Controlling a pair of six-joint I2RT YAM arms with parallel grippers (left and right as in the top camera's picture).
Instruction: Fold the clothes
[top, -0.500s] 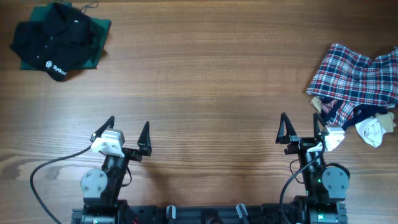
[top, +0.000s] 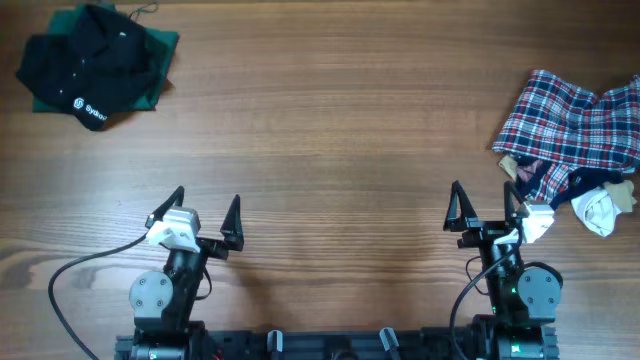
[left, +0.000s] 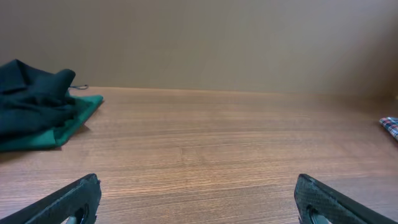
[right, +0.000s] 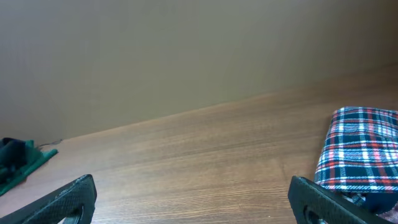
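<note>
left hand (top: 207, 196) and right hand (top: 482, 188) gape wide, holding nothing. the plaid clothes (top: 572, 125) lie crumpled at the right edge of the tabletop (top: 330, 130); best reach there with the right hand, pinching one loose edge.

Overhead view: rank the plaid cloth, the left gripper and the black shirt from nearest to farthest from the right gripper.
From the right gripper:
1. Plaid cloth, close by on its right, a little farther up the table.
2. Left gripper, level with it, on the left.
3. Black shirt, far left corner.
</note>
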